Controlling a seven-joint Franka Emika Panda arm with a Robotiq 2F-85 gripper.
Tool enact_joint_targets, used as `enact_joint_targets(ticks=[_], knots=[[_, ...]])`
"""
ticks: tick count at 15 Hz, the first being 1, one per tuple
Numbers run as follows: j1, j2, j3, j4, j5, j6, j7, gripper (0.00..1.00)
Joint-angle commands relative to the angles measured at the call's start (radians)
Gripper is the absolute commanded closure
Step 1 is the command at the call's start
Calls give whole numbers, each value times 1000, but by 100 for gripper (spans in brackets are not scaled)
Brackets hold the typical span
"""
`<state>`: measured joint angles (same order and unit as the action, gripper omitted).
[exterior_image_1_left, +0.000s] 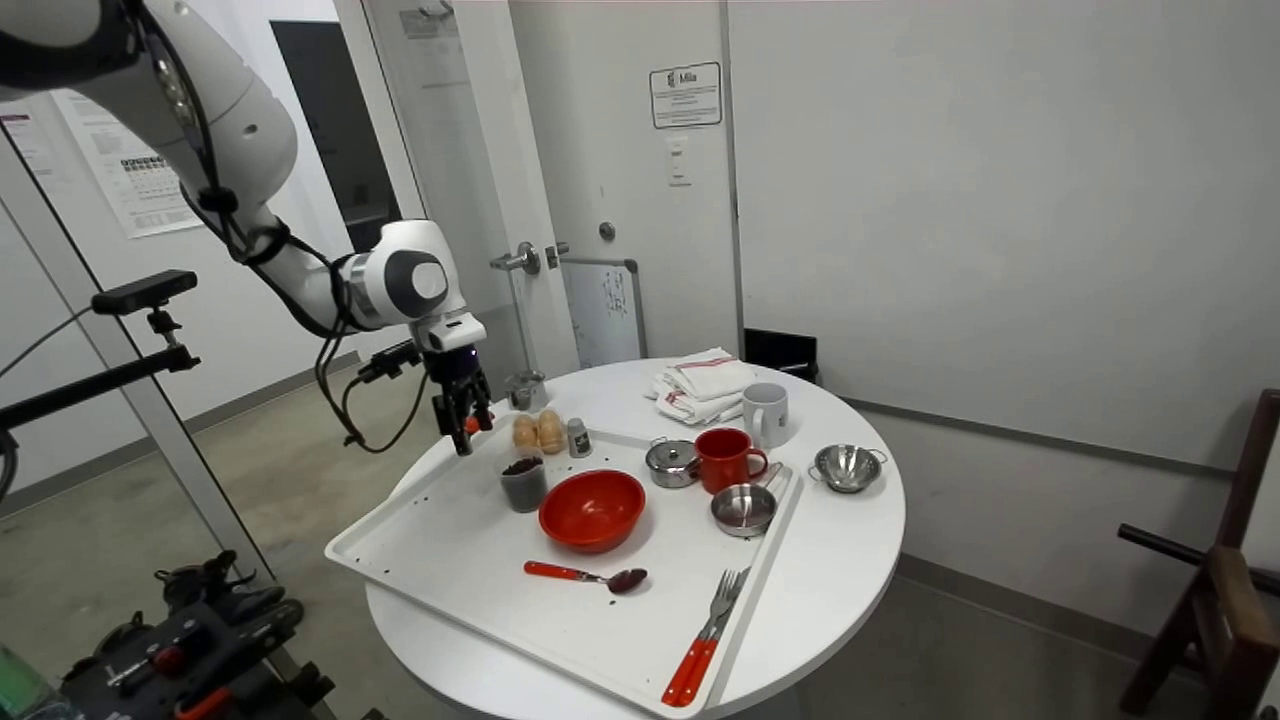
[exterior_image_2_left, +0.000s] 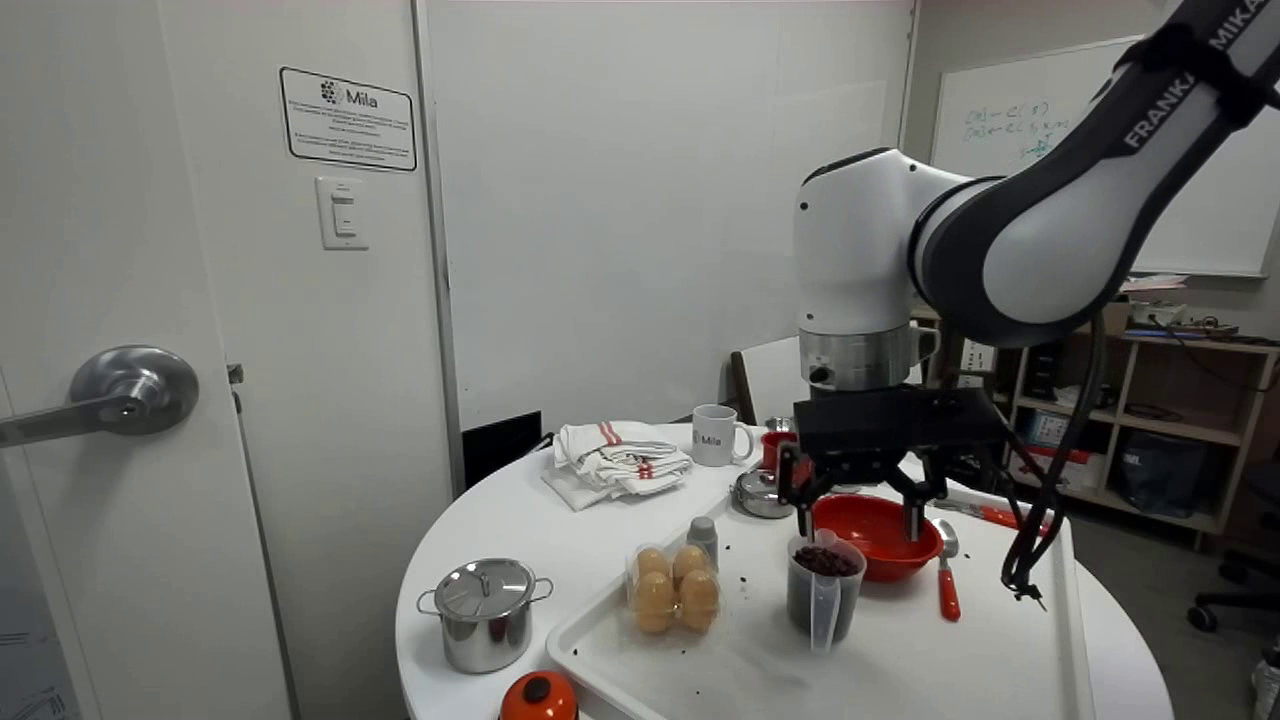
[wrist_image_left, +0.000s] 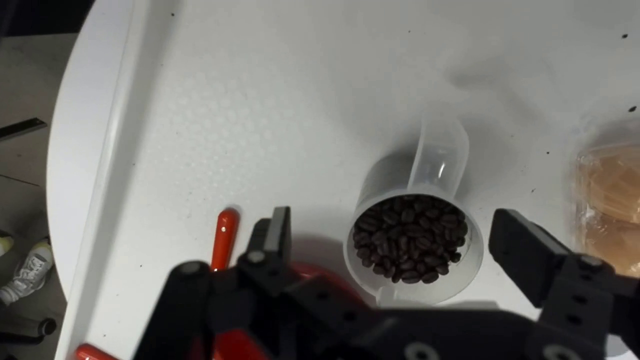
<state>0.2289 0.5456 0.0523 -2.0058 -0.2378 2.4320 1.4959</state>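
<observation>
A clear plastic measuring cup (wrist_image_left: 385, 182) full of dark coffee beans (wrist_image_left: 410, 237) stands upright on the white tray (exterior_image_2_left: 740, 650). In the wrist view it appears between the spread fingers of my gripper (wrist_image_left: 393, 227), with a gap on each side. My gripper (exterior_image_2_left: 858, 525) hangs above the tray close to the cup (exterior_image_2_left: 815, 600) in an exterior view, holding nothing. A red bowl (exterior_image_1_left: 592, 512) sits beside the cup; in the wrist view the gripper partly hides it. Clear-packed brown eggs (exterior_image_2_left: 675, 590) lie on the cup's other side.
A grey shaker (exterior_image_2_left: 703, 537) is by the eggs. The tray also carries a red-handled spoon (exterior_image_1_left: 585, 575), fork and knife (exterior_image_1_left: 705, 640), a small pan (exterior_image_1_left: 743, 510), lidded pot (exterior_image_1_left: 671, 464) and red mug (exterior_image_1_left: 722, 458). Towels (exterior_image_1_left: 705, 388), a white mug (exterior_image_1_left: 765, 412) and colander (exterior_image_1_left: 847, 468) stand beyond.
</observation>
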Motion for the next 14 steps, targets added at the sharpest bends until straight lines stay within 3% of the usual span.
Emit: enact_joint_targets(ticks=[1,7,13,14], knots=[[17,59,-14,70,51,-19,-65,0],[19,123,-21,135,94,-46,-155,0],[47,155,-48,171,87,-65,-147,0],[46,140,-51,133,86,-23,-145,0]])
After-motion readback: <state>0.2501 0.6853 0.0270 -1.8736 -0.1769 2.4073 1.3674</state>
